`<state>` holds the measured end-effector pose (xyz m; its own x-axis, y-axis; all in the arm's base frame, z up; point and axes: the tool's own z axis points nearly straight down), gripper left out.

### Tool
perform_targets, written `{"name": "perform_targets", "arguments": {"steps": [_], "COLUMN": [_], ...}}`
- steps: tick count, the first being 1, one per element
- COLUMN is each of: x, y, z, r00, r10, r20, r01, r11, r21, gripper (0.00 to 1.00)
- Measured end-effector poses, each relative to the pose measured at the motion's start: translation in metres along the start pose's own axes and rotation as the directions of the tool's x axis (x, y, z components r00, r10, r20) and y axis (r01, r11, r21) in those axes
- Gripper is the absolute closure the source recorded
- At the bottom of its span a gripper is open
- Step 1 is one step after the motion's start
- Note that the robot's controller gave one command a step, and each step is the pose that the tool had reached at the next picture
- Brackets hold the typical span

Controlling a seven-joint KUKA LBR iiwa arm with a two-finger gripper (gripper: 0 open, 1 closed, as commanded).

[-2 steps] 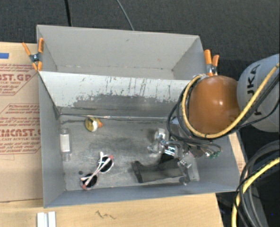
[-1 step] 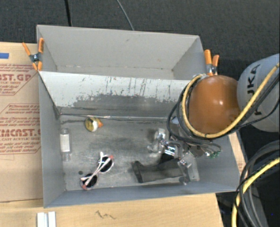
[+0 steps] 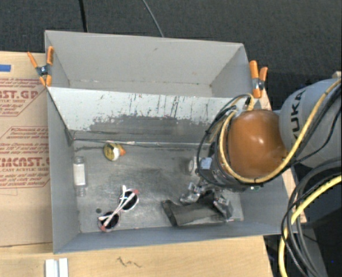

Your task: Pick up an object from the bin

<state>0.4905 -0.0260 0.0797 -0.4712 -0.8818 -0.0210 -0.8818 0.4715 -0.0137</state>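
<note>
Grey metal bin point(image 3: 142, 68) sitting open, gripper point(image 3: 208, 198) hovering at five o'clock over a dark grey flat block point(image 3: 185, 214), open or closed impossible to tell, white sunglasses point(image 3: 119, 206) lying at seven, clear bottle point(image 3: 79, 175) at nine, small gold cap point(image 3: 113, 150) at ten.

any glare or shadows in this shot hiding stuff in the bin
Camera view: soft sheen on the orange wrist cover, no harsh glare; the arm shades the bin floor around the gripper, so the dark grey flat thing by it reads poorly; white sunglasses and gold round thing are plainly lit.
</note>
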Motion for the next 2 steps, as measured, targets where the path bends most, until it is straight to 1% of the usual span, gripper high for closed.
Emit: {"name": "perform_targets", "arguments": {"steps": [1, 2], "x": [0.0, 0.006], "y": [0.0, -0.003], "z": [0.0, -0.041], "r00": [1.0, 1.0], "r10": [0.0, -0.023], "r20": [0.0, -0.01], "r01": [0.0, 0.023], "r11": [1.0, 1.0], "r21": [0.0, -0.008], "gripper": [1.0, 1.0]}}
